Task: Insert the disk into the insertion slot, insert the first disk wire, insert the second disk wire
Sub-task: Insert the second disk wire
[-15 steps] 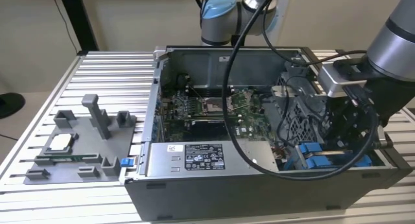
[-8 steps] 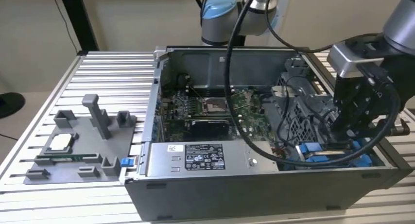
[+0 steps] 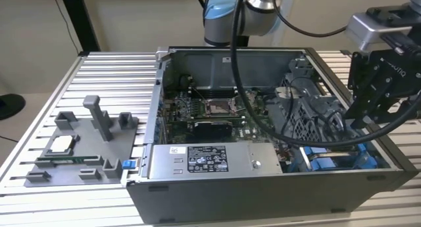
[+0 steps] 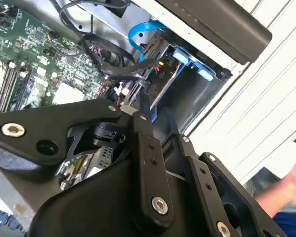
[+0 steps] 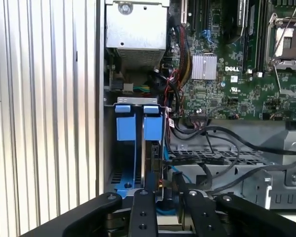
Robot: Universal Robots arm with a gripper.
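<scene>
- On the exterior view's left, a grey holder tray [image 3: 79, 153] with upright posts lies on the slatted table [image 3: 105, 79], right beside the open computer case [image 3: 263, 197].
- Inside the case the green motherboard [image 3: 204, 111] lies on the floor, and the grey power-supply box [image 3: 210, 160] sits against the near wall.
- Toward the exterior view's right, black cables [image 3: 263, 123] loop down across the open top, crowding the space over the drive corner.
- The insertion slot [image 3: 335, 160] sits in the near corner on the exterior view's right, with blue rails between the case wall and a perforated metal cage.
- In the first wrist view the disk [image 5: 149, 163] stands edge-on in the slot [image 5: 126, 163], its blue tabs [image 5: 138, 128] showing beside the case wall.
- The gripper [image 3: 368, 118] hangs above that corner; in the first wrist view its fingers [image 5: 143, 212] sit close on either side of the disk's edge, but they are open and do not clamp it.
</scene>
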